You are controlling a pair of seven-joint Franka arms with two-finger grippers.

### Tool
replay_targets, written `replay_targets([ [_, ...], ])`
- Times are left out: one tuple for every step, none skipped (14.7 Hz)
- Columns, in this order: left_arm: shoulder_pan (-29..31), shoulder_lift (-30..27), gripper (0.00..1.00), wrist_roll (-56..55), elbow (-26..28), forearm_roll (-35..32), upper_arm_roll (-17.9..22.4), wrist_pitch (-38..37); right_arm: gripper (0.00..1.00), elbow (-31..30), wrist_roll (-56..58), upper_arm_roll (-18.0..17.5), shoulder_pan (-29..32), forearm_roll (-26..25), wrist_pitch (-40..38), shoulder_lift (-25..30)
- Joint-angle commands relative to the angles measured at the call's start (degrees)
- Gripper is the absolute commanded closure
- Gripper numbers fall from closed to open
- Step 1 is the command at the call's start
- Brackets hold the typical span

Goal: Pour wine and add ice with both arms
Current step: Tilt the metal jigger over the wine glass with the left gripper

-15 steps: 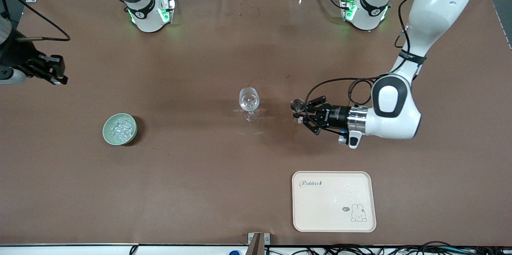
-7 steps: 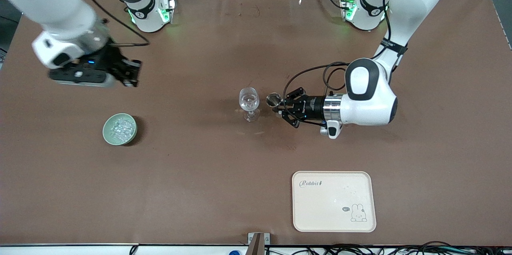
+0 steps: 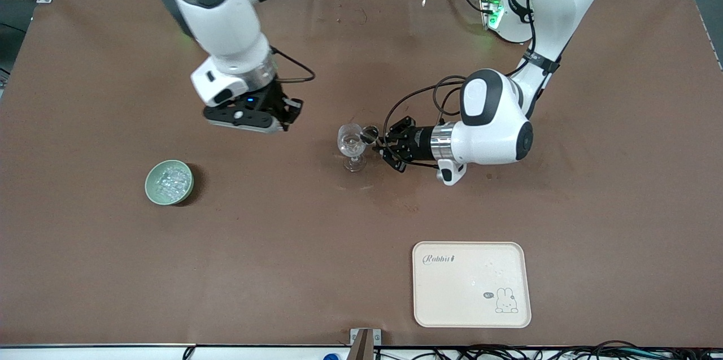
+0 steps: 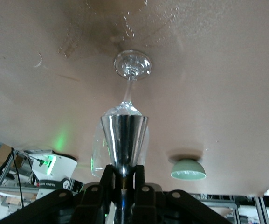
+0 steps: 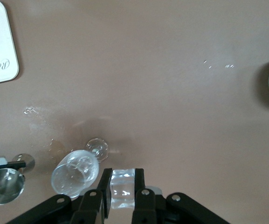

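Note:
A clear wine glass (image 3: 352,145) stands upright mid-table. My left gripper (image 3: 386,148) is shut on the stem of a small steel measuring cup (image 3: 370,134), which is level with the glass's bowl and right beside its rim. In the left wrist view the cone-shaped cup (image 4: 124,137) sits between the fingers (image 4: 107,179) in front of the glass (image 4: 132,65). My right gripper (image 3: 289,113) hangs over the mat toward the right arm's end from the glass, shut on one clear ice cube (image 5: 122,188). More ice (image 3: 168,180) lies in a green bowl (image 3: 150,189).
A cream tray (image 3: 471,315) with a rabbit print lies nearer the front camera, toward the left arm's end. The green bowl stands toward the right arm's end of the brown mat. Water spots mark the mat around the glass's foot (image 5: 97,148).
The left gripper has carried the steel cup sideways up to the wine glass. The right arm has swung in from its end of the table to a spot beside the glass.

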State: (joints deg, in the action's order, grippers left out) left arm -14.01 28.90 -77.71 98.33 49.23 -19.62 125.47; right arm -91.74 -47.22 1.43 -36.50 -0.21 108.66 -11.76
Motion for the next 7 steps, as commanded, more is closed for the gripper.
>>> replay_targets([
  [-1.01, -2.36, 0.99, -3.14, 1.42, -2.64, 0.28, 0.48, 0.97, 2.52, -0.68, 0.86, -0.33, 0.12, -0.99, -0.02],
  [-1.19, -2.36, 0.99, -4.10, 1.42, -3.52, 0.37, 0.48, 0.97, 2.53, -0.42, 0.94, -0.24, -0.14, -1.17, -0.02],
  [-1.37, -2.36, 0.99, -5.16, 1.25, -4.31, 0.28, 0.57, 0.97, 2.53, -0.33, 0.94, -0.07, -0.23, -1.17, -0.02],
  [-1.72, -2.27, 0.99, -5.95, 1.16, -5.19, 0.28, 0.57, 0.97, 2.44, -0.41, 0.94, -0.07, -0.23, -1.26, -0.02],
  [-2.24, -2.27, 0.99, -6.74, 1.07, -6.15, 0.28, 0.66, 0.97, 2.44, -0.42, 0.94, 0.02, -0.23, -1.17, -0.02],
  [-2.60, -2.18, 0.99, -7.71, 0.98, -6.51, 0.37, 1.09, 0.97, 2.44, -0.42, 0.94, 0.11, -0.32, -1.00, -0.11],
  [-2.86, -2.18, 0.99, -8.15, 0.98, -6.51, 0.37, 1.71, 0.97, 2.44, -0.42, 0.94, 0.11, -0.32, -0.91, -0.11],
])
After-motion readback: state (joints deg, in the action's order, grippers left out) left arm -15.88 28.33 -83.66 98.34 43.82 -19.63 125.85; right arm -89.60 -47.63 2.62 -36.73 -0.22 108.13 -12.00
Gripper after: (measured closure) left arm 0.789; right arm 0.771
